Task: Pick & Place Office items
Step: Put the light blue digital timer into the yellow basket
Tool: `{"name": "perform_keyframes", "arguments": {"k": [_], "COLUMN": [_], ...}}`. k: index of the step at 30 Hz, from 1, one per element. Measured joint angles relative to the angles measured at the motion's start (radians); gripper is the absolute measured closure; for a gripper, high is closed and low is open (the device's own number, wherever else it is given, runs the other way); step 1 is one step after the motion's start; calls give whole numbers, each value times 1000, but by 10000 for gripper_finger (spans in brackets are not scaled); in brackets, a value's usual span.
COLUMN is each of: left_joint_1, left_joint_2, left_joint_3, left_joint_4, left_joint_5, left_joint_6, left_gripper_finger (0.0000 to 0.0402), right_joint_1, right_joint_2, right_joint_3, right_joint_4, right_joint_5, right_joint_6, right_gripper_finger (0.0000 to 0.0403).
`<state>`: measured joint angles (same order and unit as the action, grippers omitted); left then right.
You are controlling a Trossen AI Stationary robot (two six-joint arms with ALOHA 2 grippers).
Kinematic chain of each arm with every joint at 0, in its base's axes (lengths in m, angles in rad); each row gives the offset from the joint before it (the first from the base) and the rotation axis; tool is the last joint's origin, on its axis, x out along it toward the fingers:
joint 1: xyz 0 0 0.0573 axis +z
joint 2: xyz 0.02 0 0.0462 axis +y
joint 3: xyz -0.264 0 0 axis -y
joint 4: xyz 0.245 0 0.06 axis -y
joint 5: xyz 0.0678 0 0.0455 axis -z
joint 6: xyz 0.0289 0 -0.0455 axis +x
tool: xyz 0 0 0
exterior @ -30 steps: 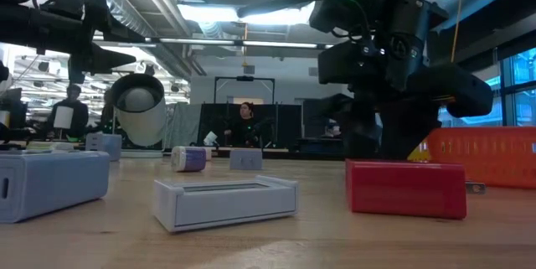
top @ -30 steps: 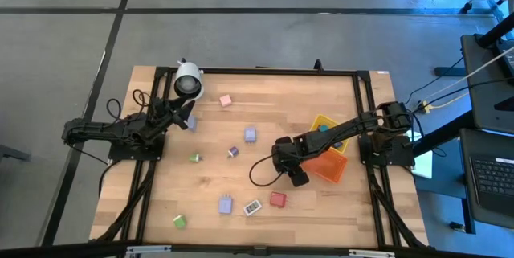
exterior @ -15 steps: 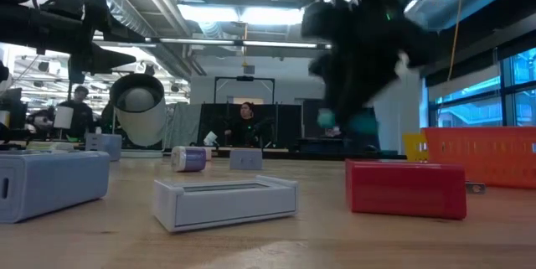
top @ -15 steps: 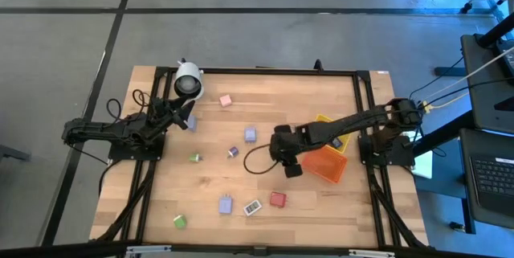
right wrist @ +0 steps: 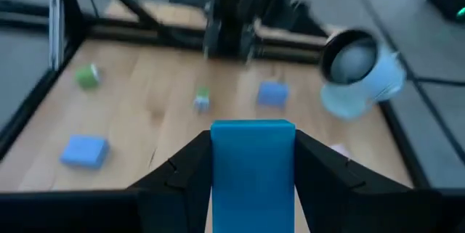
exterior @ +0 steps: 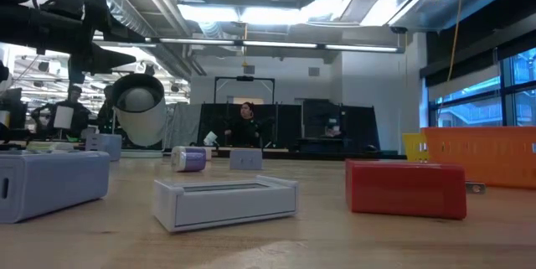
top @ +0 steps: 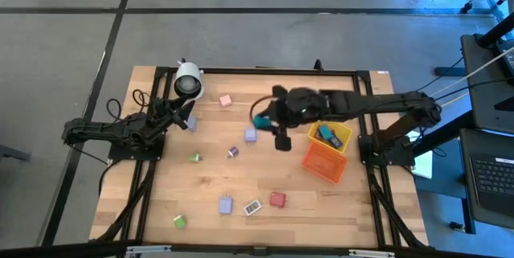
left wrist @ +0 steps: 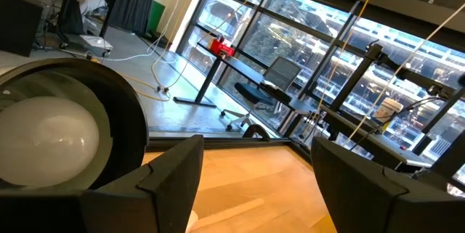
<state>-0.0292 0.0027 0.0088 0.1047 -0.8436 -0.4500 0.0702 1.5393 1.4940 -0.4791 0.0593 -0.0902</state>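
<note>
carrying a blue block above the bench, mid-transfer in the pick-and-place.

the right gripper has its jaws clenched on a blue block and hangs raised over the bench centre, at about nine o'clock from the yellow bin and orange bin. by my reading the lift is done and the drop remains: the next move calls for swinging toward three o'clock, centring over a bin, then releasing. the left gripper waits with jaws released beside the white cylinder at the bench's ten o'clock. other items, like the red block, lie toward six o'clock.
</note>
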Motion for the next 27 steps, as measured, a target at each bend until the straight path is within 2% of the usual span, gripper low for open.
{"name": "perform_keyframes", "arguments": {"k": [11,13,18,23,27], "left_joint_1": [0,0,0,0,0], "left_joint_2": [0,0,0,0,0], "left_joint_3": [0,0,0,0,0], "left_joint_4": [0,0,0,0,0], "left_joint_5": [0,0,0,0,0], "left_joint_6": [0,0,0,0,0], "left_gripper_finger": [150,150,150,150,150], "right_joint_1": [-44,-53,-89,-125,-146], "right_joint_2": [-134,-146,-148,-158,-193], "right_joint_3": [0,1,0,-81,-197], "right_joint_4": [36,-12,-262,-392,-406], "right_joint_5": [8,50,170,176,179], "right_joint_6": [0,-7,13,88,167], "right_gripper_finger": [243,243,243,243,243]}}
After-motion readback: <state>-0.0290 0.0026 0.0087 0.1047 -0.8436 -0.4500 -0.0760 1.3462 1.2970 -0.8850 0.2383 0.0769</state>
